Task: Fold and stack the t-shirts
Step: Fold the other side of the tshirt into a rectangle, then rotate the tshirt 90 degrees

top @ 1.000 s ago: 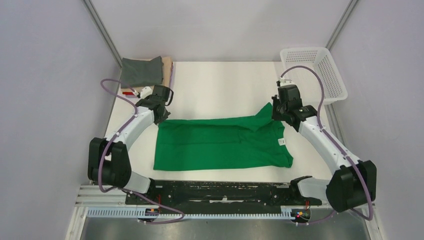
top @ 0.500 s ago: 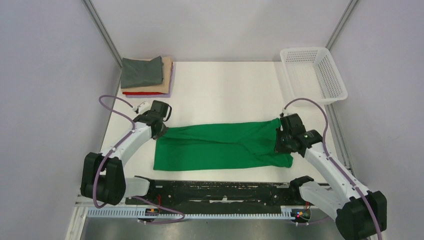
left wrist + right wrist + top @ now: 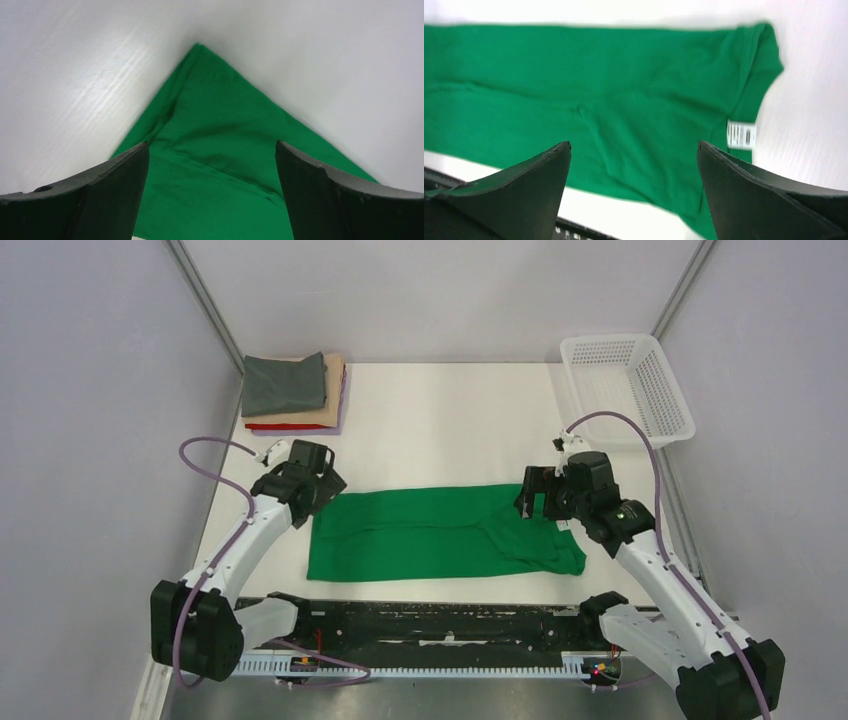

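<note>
A bright green t-shirt [image 3: 440, 532] lies flat near the table's front edge, folded into a long band. Its white neck label [image 3: 741, 134] shows at the right end. My left gripper [image 3: 318, 486] hovers open over the shirt's far-left corner [image 3: 200, 65], with only flat cloth showing between its fingers [image 3: 120, 185]. My right gripper [image 3: 536, 502] hangs open above the shirt's right part [image 3: 624, 100], holding nothing. A stack of folded t-shirts [image 3: 287, 390] sits at the far left corner: grey on top, tan and red beneath.
A white mesh basket [image 3: 668, 400] stands at the far right corner. White table surface [image 3: 450, 420] stretches between the stack and the basket. The black rail with the arm bases [image 3: 440, 620] runs just in front of the shirt.
Both grippers brought the shirt's far edge toward the front, then opened and let go. The shirt is now a narrower band and the raised right sleeve lies flat.
</note>
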Controlling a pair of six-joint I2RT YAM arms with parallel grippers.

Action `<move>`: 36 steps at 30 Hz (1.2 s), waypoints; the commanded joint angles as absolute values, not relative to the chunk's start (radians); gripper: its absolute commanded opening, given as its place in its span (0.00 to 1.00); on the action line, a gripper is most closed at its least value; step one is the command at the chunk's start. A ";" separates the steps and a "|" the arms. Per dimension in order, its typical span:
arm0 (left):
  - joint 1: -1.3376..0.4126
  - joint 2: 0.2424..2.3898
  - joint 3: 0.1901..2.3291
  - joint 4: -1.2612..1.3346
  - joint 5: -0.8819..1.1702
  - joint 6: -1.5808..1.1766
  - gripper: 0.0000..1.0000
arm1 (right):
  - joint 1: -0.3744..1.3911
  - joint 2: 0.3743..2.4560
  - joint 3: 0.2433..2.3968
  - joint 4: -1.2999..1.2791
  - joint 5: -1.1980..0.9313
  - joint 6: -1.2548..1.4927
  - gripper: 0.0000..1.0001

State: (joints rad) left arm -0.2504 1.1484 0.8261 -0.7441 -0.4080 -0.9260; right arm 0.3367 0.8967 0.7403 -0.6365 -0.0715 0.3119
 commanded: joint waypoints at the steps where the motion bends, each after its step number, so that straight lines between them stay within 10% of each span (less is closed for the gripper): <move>1: -0.262 1.179 0.835 -0.517 -0.181 -0.859 1.00 | 0.337 0.939 0.658 -0.272 -0.078 0.349 0.98; 20: -0.284 1.435 0.685 -0.431 -0.051 -0.865 1.00 | 0.298 1.324 0.431 0.030 0.106 0.491 0.98; 36: -0.423 1.403 0.651 -0.211 0.019 -1.084 1.00 | 0.246 2.208 1.443 0.085 -0.045 0.439 0.98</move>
